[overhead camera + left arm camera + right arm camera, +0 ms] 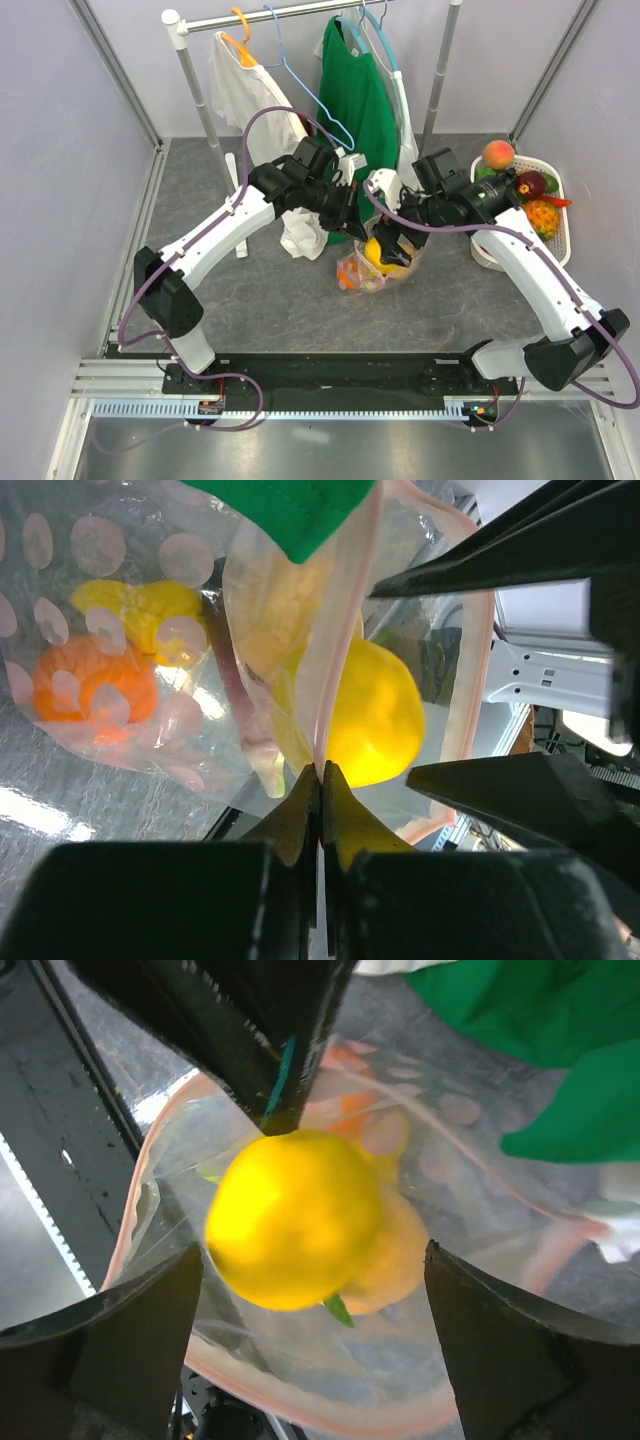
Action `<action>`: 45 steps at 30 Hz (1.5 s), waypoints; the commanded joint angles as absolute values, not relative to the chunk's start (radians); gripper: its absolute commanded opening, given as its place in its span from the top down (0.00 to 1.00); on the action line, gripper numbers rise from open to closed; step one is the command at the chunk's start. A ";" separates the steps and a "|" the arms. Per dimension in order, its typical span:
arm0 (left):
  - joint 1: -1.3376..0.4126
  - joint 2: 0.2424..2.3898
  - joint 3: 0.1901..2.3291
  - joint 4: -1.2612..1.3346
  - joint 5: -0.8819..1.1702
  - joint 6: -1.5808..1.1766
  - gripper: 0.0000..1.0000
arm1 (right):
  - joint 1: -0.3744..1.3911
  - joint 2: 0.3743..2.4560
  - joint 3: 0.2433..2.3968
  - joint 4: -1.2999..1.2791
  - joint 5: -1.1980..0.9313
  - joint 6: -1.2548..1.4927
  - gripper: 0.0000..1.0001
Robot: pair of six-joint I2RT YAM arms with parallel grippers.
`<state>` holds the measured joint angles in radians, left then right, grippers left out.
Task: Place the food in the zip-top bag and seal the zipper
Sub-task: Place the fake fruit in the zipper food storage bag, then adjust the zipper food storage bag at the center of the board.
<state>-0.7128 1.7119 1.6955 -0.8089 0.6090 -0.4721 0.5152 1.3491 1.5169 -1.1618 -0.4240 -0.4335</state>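
Centre of the overhead view: the zip-top bag [362,272] sits on the grey table [270,295] with an orange fruit [95,690] inside. The left gripper [321,772] is pinched tight on the pink zipper [345,650], lifting the bag's mouth. The right gripper [310,1260] is spread wide above the mouth, with a yellow fruit [295,1220] between its fingers, touching neither. At upper right, a white basket [563,230] holds more food [530,185].
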 commanded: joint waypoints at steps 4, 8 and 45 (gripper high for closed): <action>-0.704 1.675 1.727 -0.785 0.632 -0.476 0.98 | 0.347 1.305 1.684 -1.199 -0.437 -0.393 0.03; -0.701 1.671 1.726 -0.787 0.634 -0.474 0.98 | 0.269 1.296 1.678 -1.227 -0.403 -0.350 0.10; -0.792 1.647 1.873 -1.075 0.442 -0.244 0.95 | 0.244 1.338 1.675 -1.261 -0.560 -0.298 1.00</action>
